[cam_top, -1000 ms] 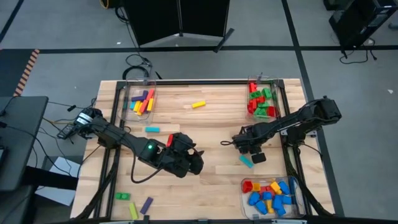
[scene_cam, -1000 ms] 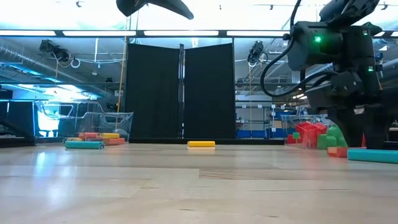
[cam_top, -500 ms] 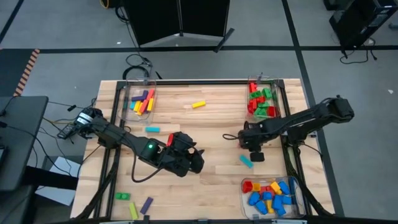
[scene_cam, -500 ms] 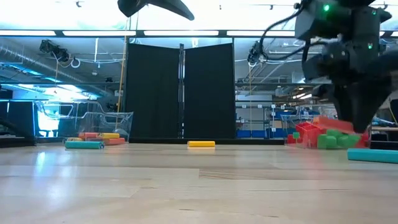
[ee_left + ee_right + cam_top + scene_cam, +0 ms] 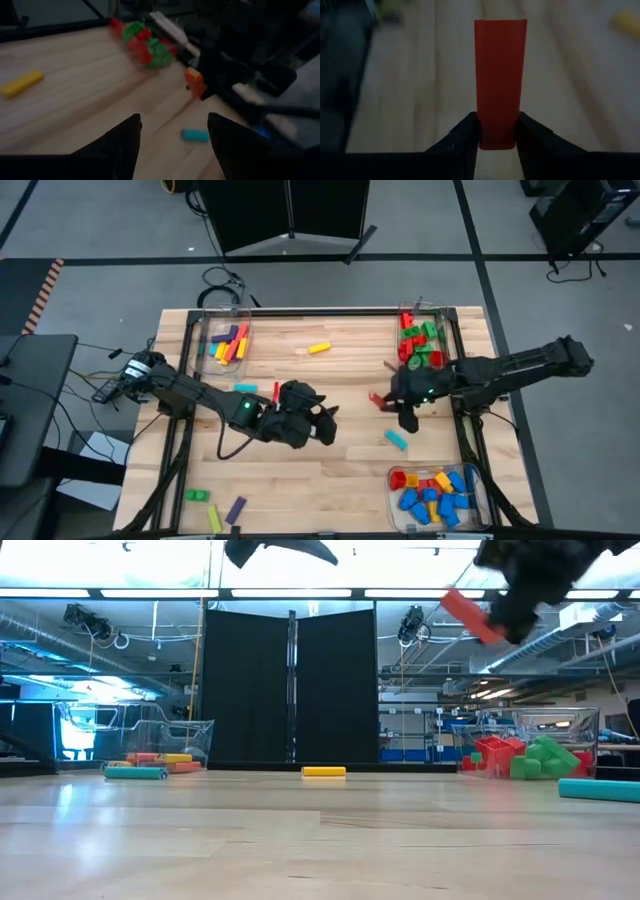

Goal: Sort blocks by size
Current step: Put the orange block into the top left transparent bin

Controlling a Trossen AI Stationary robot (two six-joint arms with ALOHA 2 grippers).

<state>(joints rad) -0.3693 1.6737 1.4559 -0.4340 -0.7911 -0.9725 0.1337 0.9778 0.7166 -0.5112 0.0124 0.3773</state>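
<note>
Wood table (image 5: pixel 330 470): far-right bin (image 5: pixel 420 345) w/ red+green blocks; right gripper (image 5: pixel 392 400) raised, clamping red block (image 5: pixel 378 400); left gripper (image 5: pixel 330 423) agape mid-table

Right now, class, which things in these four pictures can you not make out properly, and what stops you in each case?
- Left hand, high view: the arm's own bulk hides whether it is empty.
- Red brick in the right hand, right wrist view: the fingers hide the sides of its gripped end.
- Teal brick, left wrist view: blurred, shape unclear.
</note>
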